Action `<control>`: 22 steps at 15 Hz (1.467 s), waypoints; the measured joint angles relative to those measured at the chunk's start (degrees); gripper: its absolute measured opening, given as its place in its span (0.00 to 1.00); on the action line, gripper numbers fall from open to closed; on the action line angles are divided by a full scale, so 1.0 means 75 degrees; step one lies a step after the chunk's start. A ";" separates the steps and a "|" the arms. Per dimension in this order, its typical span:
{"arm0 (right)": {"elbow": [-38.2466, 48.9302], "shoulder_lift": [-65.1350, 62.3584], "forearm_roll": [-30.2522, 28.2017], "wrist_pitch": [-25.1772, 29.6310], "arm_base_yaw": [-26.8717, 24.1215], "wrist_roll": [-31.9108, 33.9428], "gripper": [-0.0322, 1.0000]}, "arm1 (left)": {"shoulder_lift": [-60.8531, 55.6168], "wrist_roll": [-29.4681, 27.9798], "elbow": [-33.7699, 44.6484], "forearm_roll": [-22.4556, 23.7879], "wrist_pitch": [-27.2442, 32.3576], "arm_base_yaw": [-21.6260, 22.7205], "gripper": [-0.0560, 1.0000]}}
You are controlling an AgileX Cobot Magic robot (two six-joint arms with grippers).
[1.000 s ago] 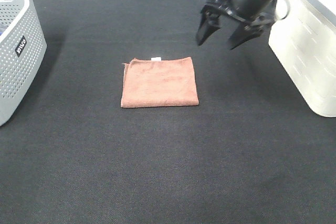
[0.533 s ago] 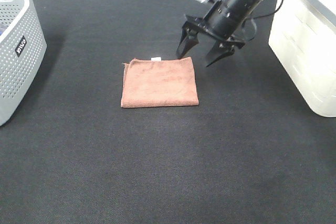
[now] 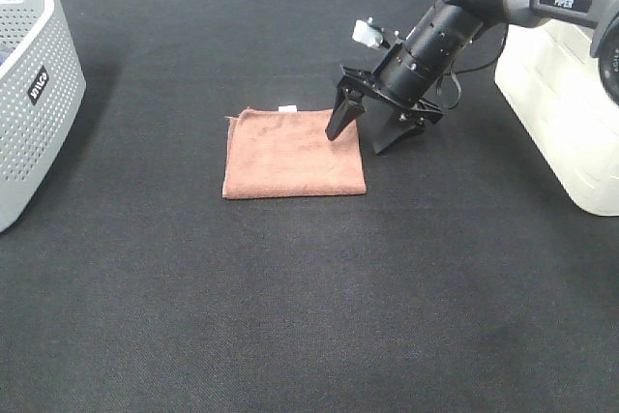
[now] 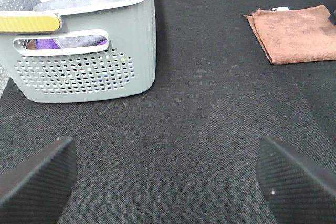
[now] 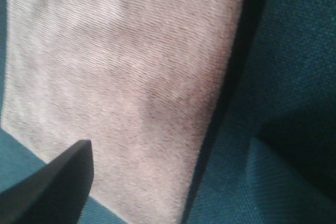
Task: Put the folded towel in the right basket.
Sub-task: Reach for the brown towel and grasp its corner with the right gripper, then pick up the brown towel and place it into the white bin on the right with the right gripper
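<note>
A folded brown towel [image 3: 293, 152] lies flat on the black table; it also shows in the left wrist view [image 4: 296, 32] and fills the left part of the right wrist view [image 5: 121, 77]. My right gripper [image 3: 356, 143] is open and low at the towel's right edge, one finger [image 3: 340, 115] over the towel, the other off it on the table. The right basket [image 3: 571, 94] is white and stands at the right edge. My left gripper [image 4: 168, 182] is open and empty, far left of the towel, near a grey basket [image 4: 84, 51].
The grey perforated basket [image 3: 29, 84] at the left edge holds folded cloths. The black cloth-covered table [image 3: 309, 316] stretches across the whole view.
My right gripper has come down and left from near the white basket to the towel's right edge, still open. The towel has not moved.
</note>
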 joint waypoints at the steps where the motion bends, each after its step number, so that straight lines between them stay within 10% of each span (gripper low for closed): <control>1: 0.0000 0.0000 -0.0023 0.0000 -0.0008 -0.0015 0.76 | 0.0000 0.0000 0.0000 0.0000 0.0000 0.0000 0.88; 13: -0.0084 0.0260 0.0428 -0.0092 -0.0046 -0.0206 0.70 | 0.0000 0.0000 0.0000 0.0000 0.0000 0.0000 0.88; 15: -0.0084 0.0298 0.0451 -0.0420 0.0290 -0.0267 0.55 | 0.0000 0.0000 0.0000 0.0000 0.0000 0.0000 0.88; 18: -0.0069 0.0344 0.0260 -0.0695 0.0367 -0.0176 0.07 | 0.0000 0.0000 0.0000 0.0000 0.0000 0.0000 0.88; 22: -0.0061 0.0092 0.0084 -0.0733 0.0374 -0.0176 0.05 | 0.0000 0.0000 0.0000 0.0000 0.0000 0.0000 0.88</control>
